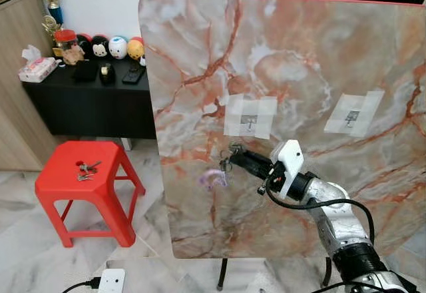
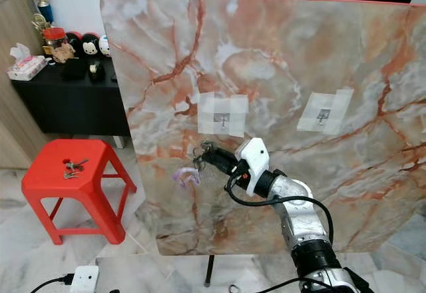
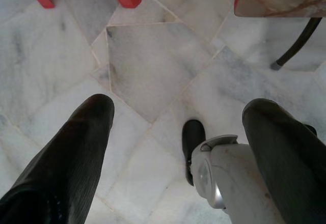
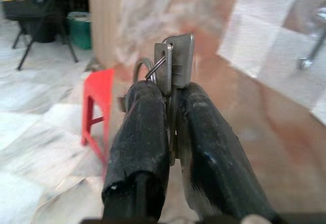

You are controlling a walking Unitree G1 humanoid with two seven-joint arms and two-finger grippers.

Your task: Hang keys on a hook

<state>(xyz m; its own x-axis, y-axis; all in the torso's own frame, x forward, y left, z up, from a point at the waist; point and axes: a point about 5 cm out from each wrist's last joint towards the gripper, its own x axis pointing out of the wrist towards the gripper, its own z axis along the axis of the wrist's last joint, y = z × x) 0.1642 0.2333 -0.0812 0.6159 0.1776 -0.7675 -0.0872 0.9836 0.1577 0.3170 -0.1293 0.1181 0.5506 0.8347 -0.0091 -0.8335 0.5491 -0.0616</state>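
My right gripper [image 1: 234, 152] is raised in front of the upright marbled board [image 1: 293, 53], shut on a bunch of keys [image 4: 175, 61] with a purple tag [image 1: 213, 178] dangling below. It is just below and left of the left taped hook [image 1: 250, 120]; the keys are off the hook. A second taped hook [image 1: 353, 115] sits further right on the board. The wrist view shows the key ring pinched between the fingers [image 4: 142, 132], with a hook [image 4: 310, 56] blurred beyond. My left gripper [image 3: 178, 127] hangs open over the floor.
A red stool [image 1: 83, 173] with another set of keys [image 1: 86, 168] stands at the left. Behind it is a black table [image 1: 86, 86] with figurines and a tissue pack. My left gripper's white camera mount is above the marble floor. The board's stand leg [image 1: 221, 274] is below.
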